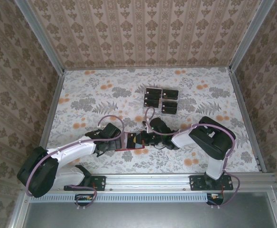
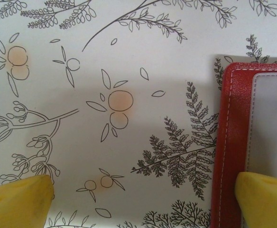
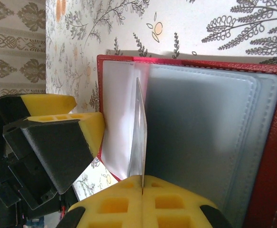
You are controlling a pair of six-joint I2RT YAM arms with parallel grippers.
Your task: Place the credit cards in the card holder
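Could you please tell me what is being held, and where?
The right gripper pinches a thin sheet, standing in the open card holder, by one edge; the left gripper holds nothing.

- Right gripper (image 3: 142, 183): yellow fingers pressed together at the bottom edge, pinching a card (image 3: 139, 128).
- The card stands edge-on (a thin grey sliver) over the open wallet (image 3: 205, 137).
- Wallet: red rim, grey-blue pockets to the right of the card, a pale panel to its left.
- Left gripper (image 3: 62, 118): a yellow finger (image 3: 91, 130) sits at the wallet's left edge.
- Underneath, a floral cloth (image 3: 129, 23).
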